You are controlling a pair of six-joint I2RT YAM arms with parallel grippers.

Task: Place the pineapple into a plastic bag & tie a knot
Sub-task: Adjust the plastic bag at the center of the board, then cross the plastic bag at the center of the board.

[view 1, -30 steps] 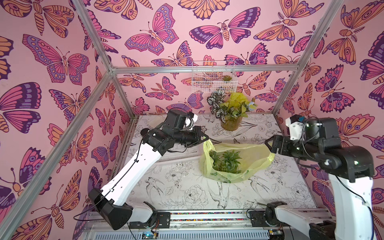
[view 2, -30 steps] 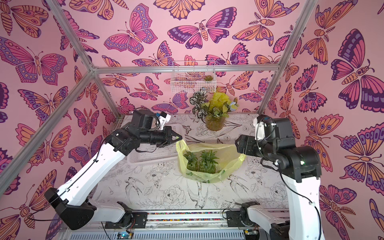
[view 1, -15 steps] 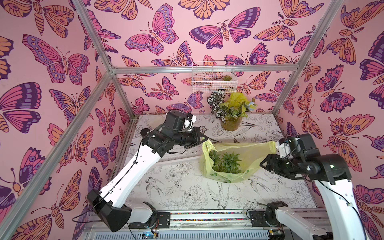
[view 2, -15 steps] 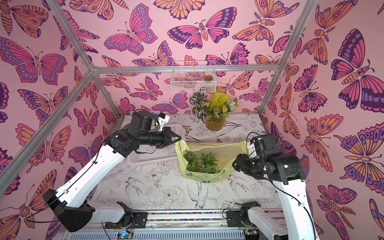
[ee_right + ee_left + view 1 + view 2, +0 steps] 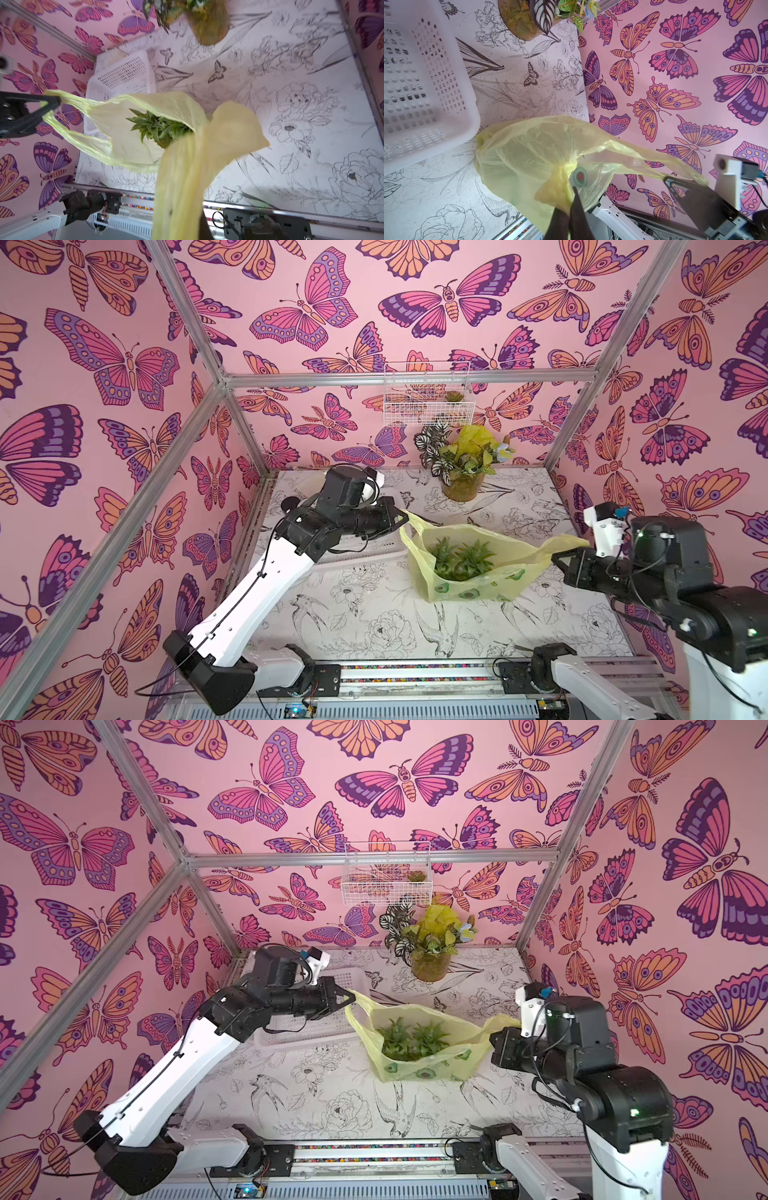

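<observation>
The yellow-green plastic bag (image 5: pixel 478 589) (image 5: pixel 428 1071) stands mid-table with its mouth stretched wide. The pineapple (image 5: pixel 459 558) (image 5: pixel 411 1038) (image 5: pixel 160 126) is inside, its green crown showing. My left gripper (image 5: pixel 402 515) (image 5: pixel 351 995) (image 5: pixel 568 199) is shut on the bunched left handle. My right gripper (image 5: pixel 559 558) (image 5: pixel 498 1038) (image 5: pixel 187 224) is shut on the right handle, and the yellow film hides most of its fingers in the right wrist view. The two handles are held apart, and no knot is in view.
A white perforated basket (image 5: pixel 361 560) (image 5: pixel 425 83) (image 5: pixel 124 76) lies under my left arm, beside the bag. A potted plant (image 5: pixel 461 472) (image 5: pixel 430 957) stands at the back, below a wire basket (image 5: pixel 428 393) on the wall. The walls are close on both sides.
My right gripper came down to the bag's right handle and shut on it, pulling the handle out to the right. My left gripper kept its hold and barely moved.
</observation>
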